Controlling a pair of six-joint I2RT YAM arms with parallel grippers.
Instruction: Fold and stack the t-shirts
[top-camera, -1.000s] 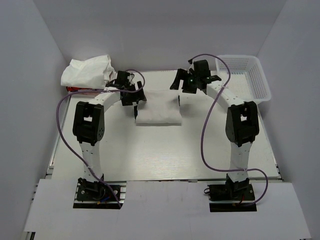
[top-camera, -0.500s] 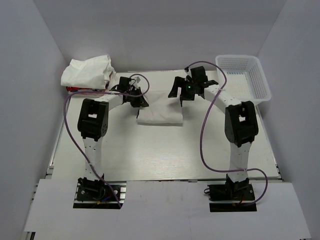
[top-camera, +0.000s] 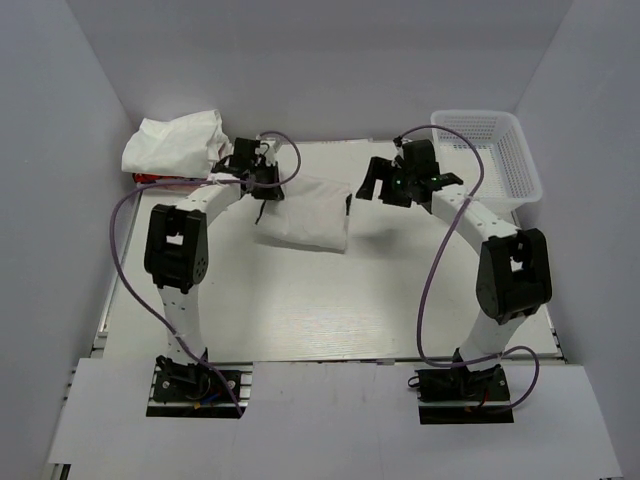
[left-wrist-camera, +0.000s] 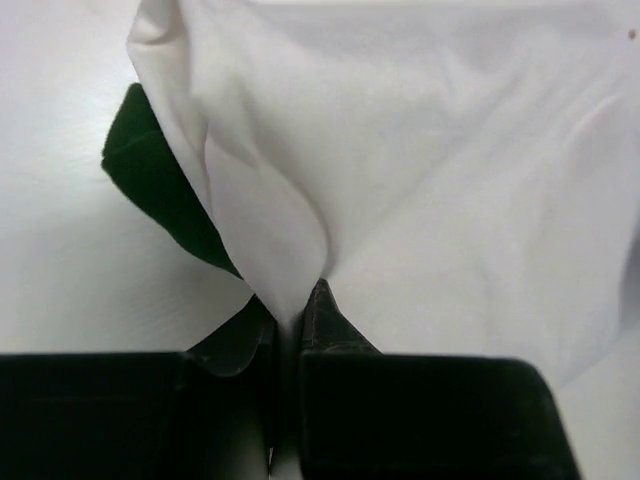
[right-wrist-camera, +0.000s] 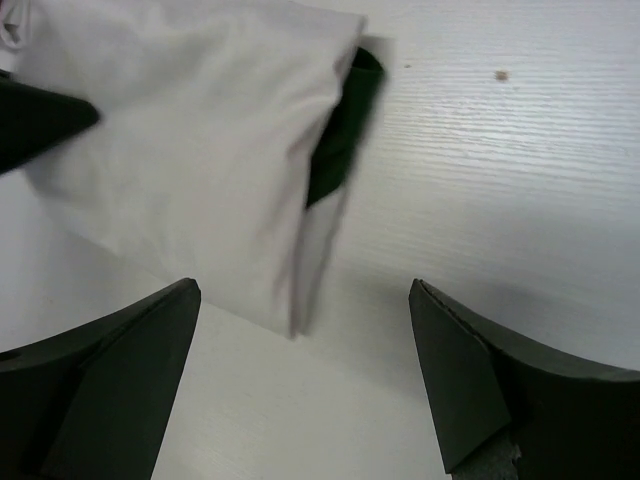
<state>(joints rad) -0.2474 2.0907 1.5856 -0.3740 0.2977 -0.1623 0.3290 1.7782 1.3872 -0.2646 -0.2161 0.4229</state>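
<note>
A folded off-white t-shirt (top-camera: 305, 215) with a dark green part (top-camera: 348, 205) lies skewed on the table behind the middle. My left gripper (top-camera: 262, 188) is shut on its left edge. In the left wrist view a fold of the white cloth (left-wrist-camera: 450, 150) is pinched between the left gripper's (left-wrist-camera: 292, 302) black fingers, and a dark green flap (left-wrist-camera: 150, 180) shows beside it. My right gripper (top-camera: 386, 186) hovers open just right of the shirt, touching nothing. In its wrist view the shirt lies to the upper left. More t-shirts (top-camera: 175, 143), white over red (top-camera: 150, 179), are piled at the back left.
A white plastic mesh basket (top-camera: 492, 150) stands at the back right corner. Purple cables loop from both arms. The walls close in on the left, back and right, and the table's near half (top-camera: 330, 300) is bare white board.
My left gripper has shut on the shirt's left edge and pulled it leftward, skewing it. The right gripper has drawn away to the right, still open.
</note>
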